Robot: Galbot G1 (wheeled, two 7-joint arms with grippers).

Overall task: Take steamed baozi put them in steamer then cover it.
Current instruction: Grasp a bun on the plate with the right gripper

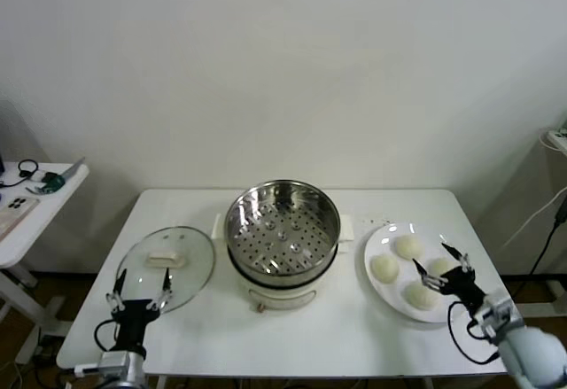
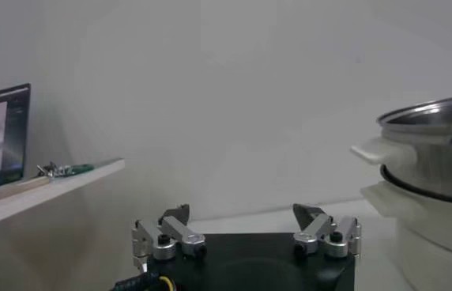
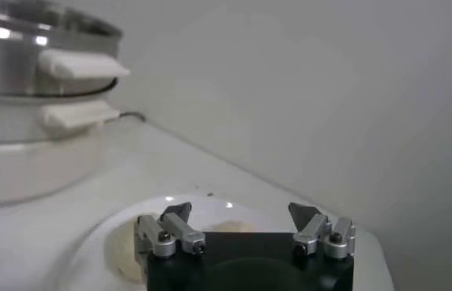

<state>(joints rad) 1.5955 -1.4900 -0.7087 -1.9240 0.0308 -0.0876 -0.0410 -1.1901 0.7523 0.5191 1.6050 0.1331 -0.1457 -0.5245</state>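
From the head we see our right gripper (image 1: pixel 442 260) spread wide over the plate (image 1: pixel 379 287), nothing between its fingers; the steamer (image 1: pixel 282 231) stands uncovered mid-table. Our left gripper (image 1: pixel 138 286) gapes over the cover (image 1: pixel 166 261).

At the left wrist, the fingers (image 2: pixel 177 232) stand apart, empty.

At the right wrist, they stand apart above the baozi (image 3: pixel 220 228).

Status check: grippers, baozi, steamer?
Left gripper open at lid. Right gripper open over plate, four baozi there. Steamer uncovered, empty.
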